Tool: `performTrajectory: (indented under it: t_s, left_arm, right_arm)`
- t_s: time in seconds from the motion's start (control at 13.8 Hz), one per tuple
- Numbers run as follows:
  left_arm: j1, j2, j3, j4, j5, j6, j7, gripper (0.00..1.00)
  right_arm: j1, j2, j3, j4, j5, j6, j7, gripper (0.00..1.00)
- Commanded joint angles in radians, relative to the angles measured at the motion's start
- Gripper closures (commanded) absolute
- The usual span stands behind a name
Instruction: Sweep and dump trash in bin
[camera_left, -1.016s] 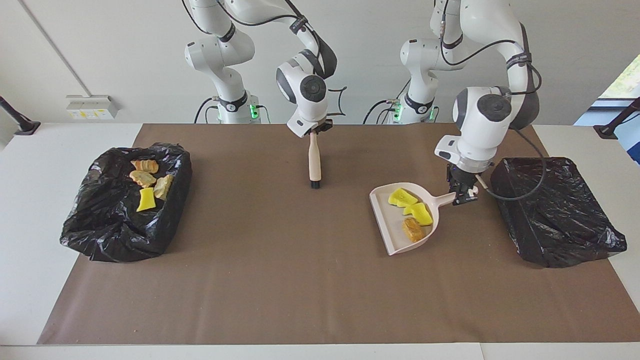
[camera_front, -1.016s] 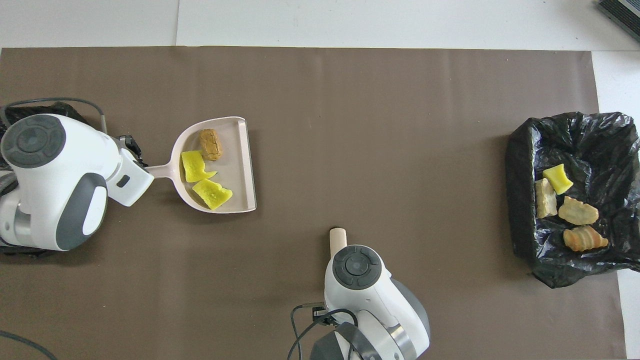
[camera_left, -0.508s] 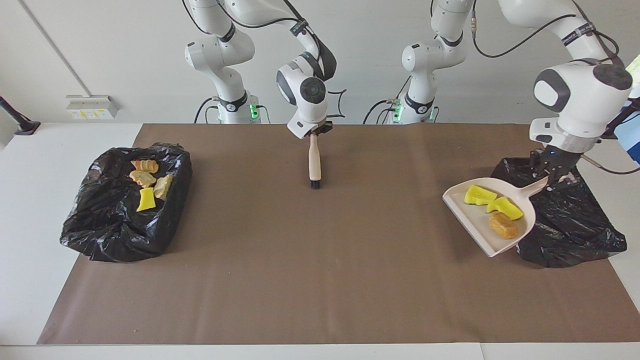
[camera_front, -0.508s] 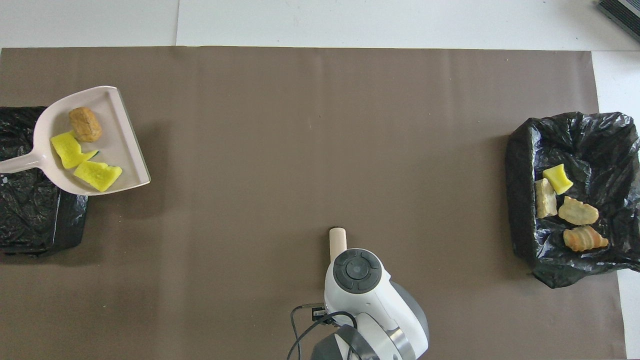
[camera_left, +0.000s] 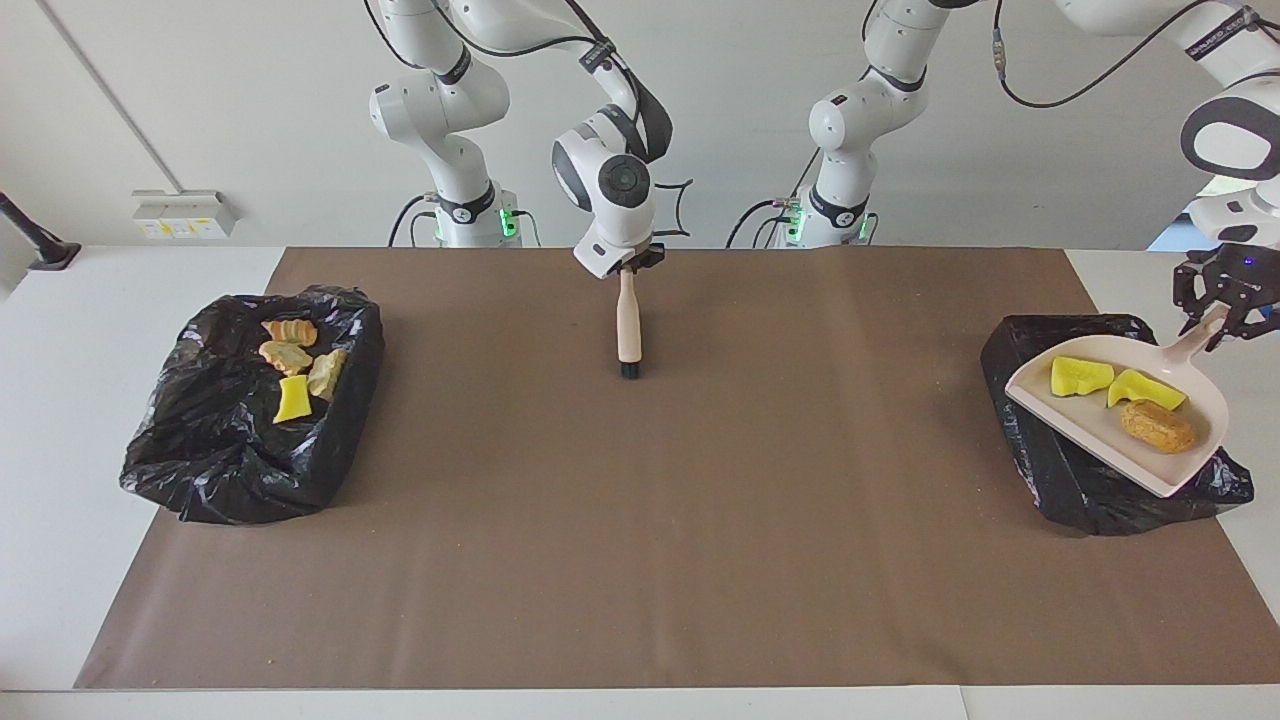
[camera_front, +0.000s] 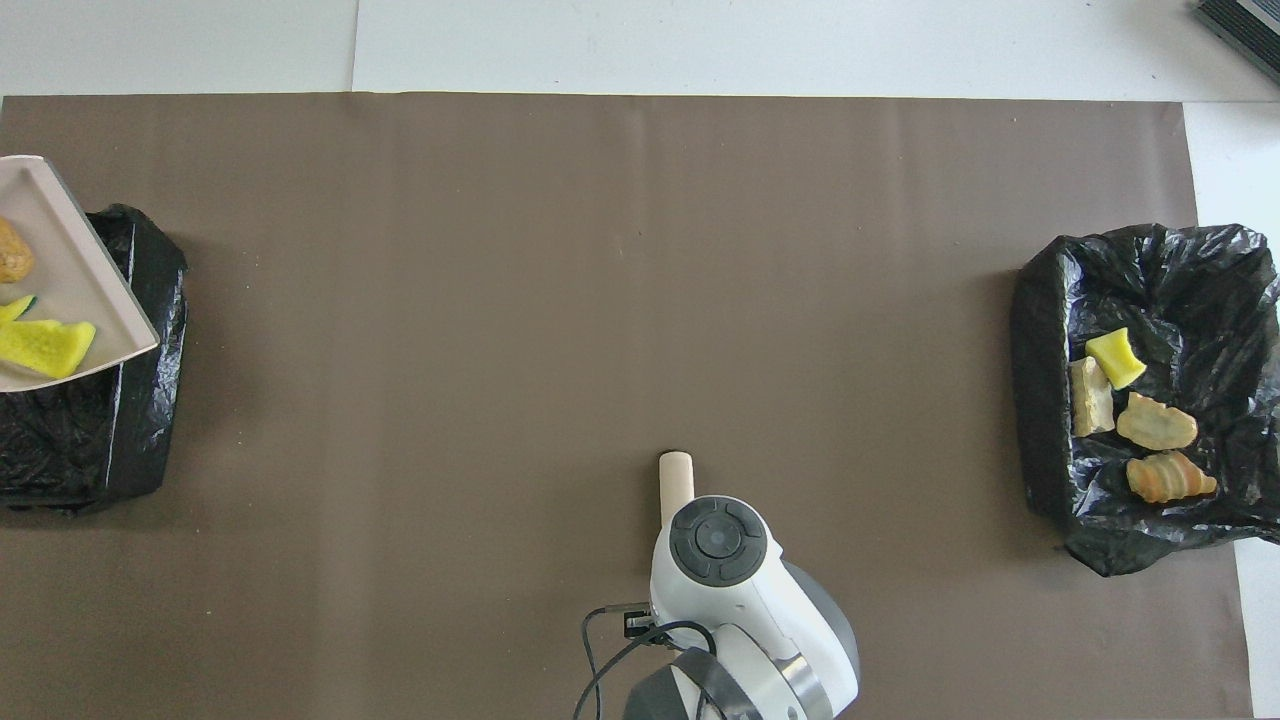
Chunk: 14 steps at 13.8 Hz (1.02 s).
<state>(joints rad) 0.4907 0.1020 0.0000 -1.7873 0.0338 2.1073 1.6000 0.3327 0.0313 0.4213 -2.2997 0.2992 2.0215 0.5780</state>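
Facing view: left pincer (camera_left: 1222, 318) clenched on the handle of the pink dustpan (camera_left: 1085, 425), raised over the empty black bin (camera_left: 1050, 470); under the pincer, two yellow chunks (camera_left: 1080, 375) and a golden-brown lump (camera_left: 1157, 426) ride the pan. Right pincer (camera_left: 628, 266) grips the brush (camera_left: 629, 325) nearly level over the desk (camera_left: 640, 520), waiting. Overhead view: pan's edge (camera_front: 60, 290) overlaps that bin; four lumps (camera_front: 1140, 420) lie in the filled bin (camera_front: 1050, 300) at the right arm's end

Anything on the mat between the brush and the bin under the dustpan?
Nothing: between the brush and the bin beneath the dustpan the brown mat is bare. Both views show this.
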Motion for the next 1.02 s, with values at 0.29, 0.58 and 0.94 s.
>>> performTrajectory:
  t_s: [0.29, 0.58, 0.94]
  left_arm:
    - [0.028, 0.051, -0.002, 0.091, 0.263, 0.036, 0.014, 1.0]
    - [0.031, 0.05, -0.002, 0.08, 0.432, 0.059, 0.005, 1.0]
    - [0.02, 0.048, -0.002, 0.075, 0.572, 0.063, 0.003, 1.0]
  right_arm:
    - [-0.017, 0.018, -0.002, 0.002, 0.023, 0.045, -0.075, 0.0]
    - [-0.043, 0.096, -0.01, 0.103, -0.035, 0.107, -0.067, 0.0]
    - [-0.173, 0.136, -0.013, 0.227, -0.242, 0.149, -0.064, 0.0]
